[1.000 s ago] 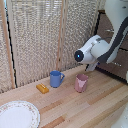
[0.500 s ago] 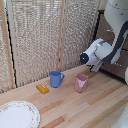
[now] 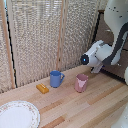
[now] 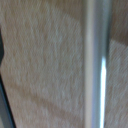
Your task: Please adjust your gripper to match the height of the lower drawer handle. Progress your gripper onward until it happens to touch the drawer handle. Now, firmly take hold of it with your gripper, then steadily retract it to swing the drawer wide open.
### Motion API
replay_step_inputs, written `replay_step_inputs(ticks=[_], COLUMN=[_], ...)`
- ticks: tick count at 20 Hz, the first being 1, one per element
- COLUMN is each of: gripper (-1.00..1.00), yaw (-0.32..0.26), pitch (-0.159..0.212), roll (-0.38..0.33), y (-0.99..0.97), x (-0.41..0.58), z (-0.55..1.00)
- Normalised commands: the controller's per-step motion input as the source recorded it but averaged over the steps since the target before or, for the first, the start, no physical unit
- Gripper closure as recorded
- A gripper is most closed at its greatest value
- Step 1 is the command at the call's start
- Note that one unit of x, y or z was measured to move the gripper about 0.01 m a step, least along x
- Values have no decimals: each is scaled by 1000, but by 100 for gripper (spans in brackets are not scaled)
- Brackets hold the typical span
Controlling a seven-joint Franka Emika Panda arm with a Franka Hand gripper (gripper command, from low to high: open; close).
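Exterior view first: my white arm [image 3: 102, 52] reaches in from that view's right, its wrist end turned toward the dark brown chest at the right edge, and the gripper itself is hidden behind the arm's bulk, so from here I cannot tell how the jaws stand. The drawer [image 3: 115, 67] shows only as a dark strip behind the arm, close to the wooden table [image 3: 75, 107], and I cannot pick out its bar from this side. On the table, a pink cup [image 3: 81, 82] stands nearest the arm, just below and to the exterior view's left of it; a blue mug [image 3: 55, 78] stands further left, apart from the pink one, and a small orange block [image 3: 42, 88] lies left of that. A patterned plate [image 3: 17, 115] sits at the near left corner, well apart from everything else. A reed screen [image 3: 45, 35] closes off the back. Open tabletop lies between the cups and the near edge. Wrist view is blurred and very close: the lower drawer handle [image 4: 95, 65] runs as a straight silver bar across the whole picture against the brown drawer front [image 4: 45, 60], and a dark sliver of one finger [image 4: 2, 100] shows at the picture's edge, well apart from the bar. I see nothing held.
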Motion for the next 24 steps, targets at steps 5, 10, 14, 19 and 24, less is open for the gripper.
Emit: replay_step_inputs(ticks=[5,10,14,19,24], gripper=[100,100,100,100,100], yaw=[-1,24,42,17,19], pitch=[-12,2,62,82,95], roll=[57,2,149,182,186], y=[-101,11,335,807,825], x=[-181,23,184,165,187], z=[36,0,4,0,1])
